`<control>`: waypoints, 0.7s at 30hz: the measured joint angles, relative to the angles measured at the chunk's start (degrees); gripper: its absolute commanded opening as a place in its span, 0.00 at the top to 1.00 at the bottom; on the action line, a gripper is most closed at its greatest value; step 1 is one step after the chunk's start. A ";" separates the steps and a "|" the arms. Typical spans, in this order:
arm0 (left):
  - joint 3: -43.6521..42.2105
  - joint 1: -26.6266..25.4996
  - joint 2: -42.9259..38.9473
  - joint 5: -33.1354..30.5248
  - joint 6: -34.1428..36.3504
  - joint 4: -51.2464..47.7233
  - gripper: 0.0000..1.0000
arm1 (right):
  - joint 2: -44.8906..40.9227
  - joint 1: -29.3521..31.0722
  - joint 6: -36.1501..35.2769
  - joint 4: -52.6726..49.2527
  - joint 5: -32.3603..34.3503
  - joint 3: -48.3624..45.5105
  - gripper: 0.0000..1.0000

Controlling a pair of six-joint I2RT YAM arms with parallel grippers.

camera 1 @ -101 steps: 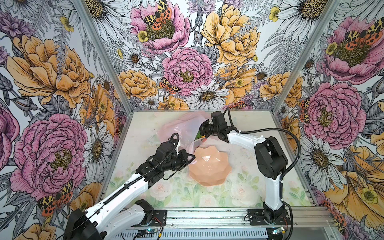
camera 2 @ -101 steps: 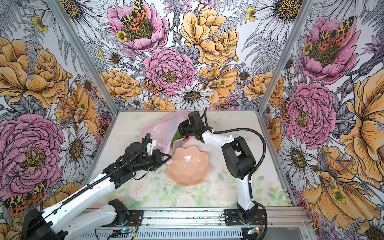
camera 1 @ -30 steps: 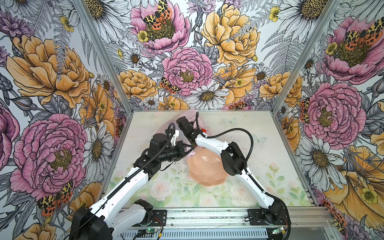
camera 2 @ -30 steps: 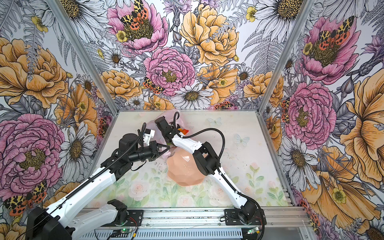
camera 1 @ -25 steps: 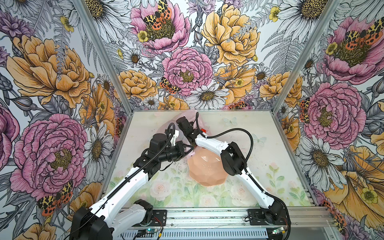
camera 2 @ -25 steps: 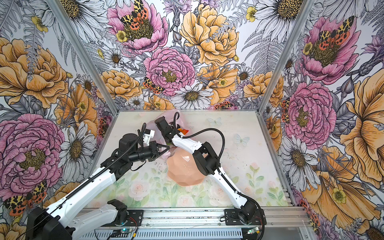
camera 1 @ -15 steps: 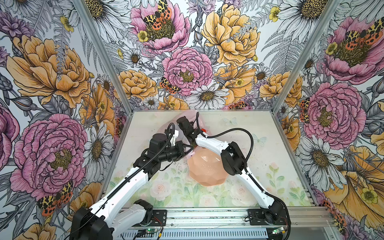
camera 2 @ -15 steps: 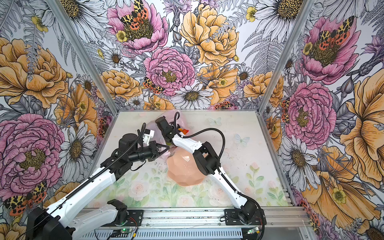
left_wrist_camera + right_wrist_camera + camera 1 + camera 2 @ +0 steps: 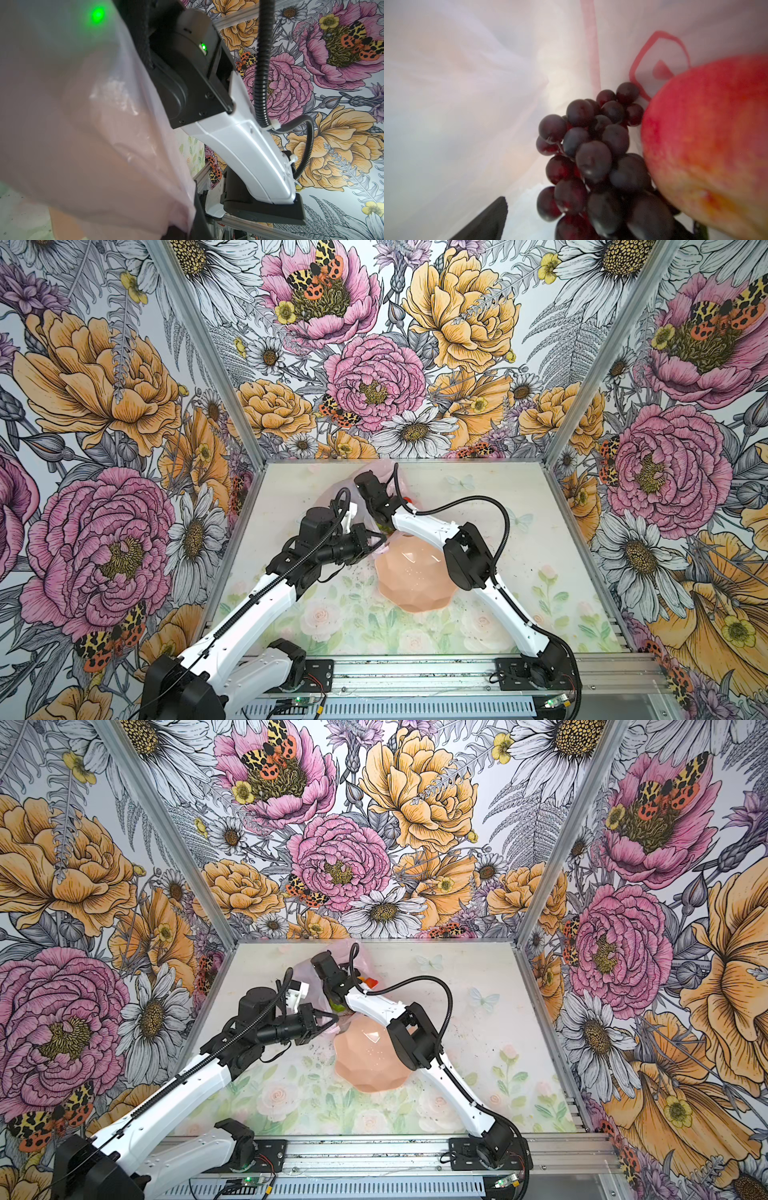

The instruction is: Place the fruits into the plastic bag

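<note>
The plastic bag point(image 9: 376, 472) lies at the back middle of the table, pale pink and crinkly. My left gripper point(image 9: 376, 539) is shut on its near edge, and the film point(image 9: 93, 124) fills about half the left wrist view. My right arm's wrist point(image 9: 370, 489) reaches into the bag's mouth, so that gripper is hidden in both top views. Inside, purple grapes point(image 9: 591, 162) lie beside a red-orange fruit point(image 9: 708, 145). My right gripper point(image 9: 583, 220) is open; one finger point(image 9: 483, 222) stands apart from the grapes. A green fruit point(image 9: 337, 1006) shows at the bag's mouth.
A peach-pink faceted bowl point(image 9: 411, 576) sits just in front of the bag, under my right forearm, with no fruit showing in it. Flowered walls close the table's back and sides. An aluminium rail point(image 9: 415, 672) runs along the front edge.
My right gripper's jaws have opened inside the bag over the last second. Both arms have stayed almost still, and the left keeps its hold on the bag.
</note>
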 measured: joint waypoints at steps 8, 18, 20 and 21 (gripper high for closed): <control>5.18 0.94 0.33 -0.44 2.82 -5.22 1.00 | -4.15 -0.11 -0.02 -0.90 -2.84 -6.21 0.01; 20.50 1.75 0.98 -15.52 16.50 -25.16 1.00 | -17.07 -2.23 -1.60 -1.92 -4.52 -19.43 0.01; 21.88 2.23 0.94 -19.45 18.51 -28.46 1.00 | -20.04 -3.17 -1.92 -1.84 -4.52 -22.03 0.01; 22.16 2.49 0.94 -21.24 19.30 -30.01 1.00 | -21.38 -3.61 -2.19 -1.75 -4.55 -23.06 0.01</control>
